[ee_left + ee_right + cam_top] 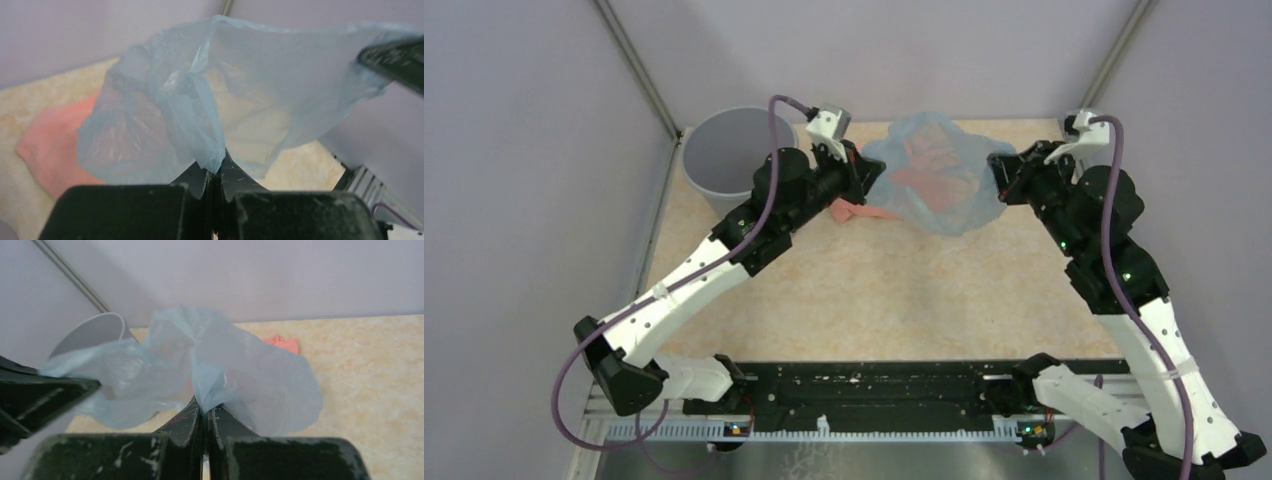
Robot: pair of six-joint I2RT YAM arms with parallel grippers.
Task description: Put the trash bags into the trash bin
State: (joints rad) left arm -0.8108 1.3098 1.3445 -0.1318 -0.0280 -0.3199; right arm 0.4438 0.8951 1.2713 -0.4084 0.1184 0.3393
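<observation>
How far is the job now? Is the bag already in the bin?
Done: the blue bag is lifted. In hand: the left jaws and the right jaws each grip an edge, holding it spread above the pink piece. Left: move it to the grey bin, far left, and drop it in.

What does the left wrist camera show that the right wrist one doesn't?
Left wrist only: the left pincer closed on a bunched fold of the bag, seen close up. Right wrist only: the grey bin, and the right pincer closed on the bag, seen close up. Both: the bag and the pink cloth.
</observation>
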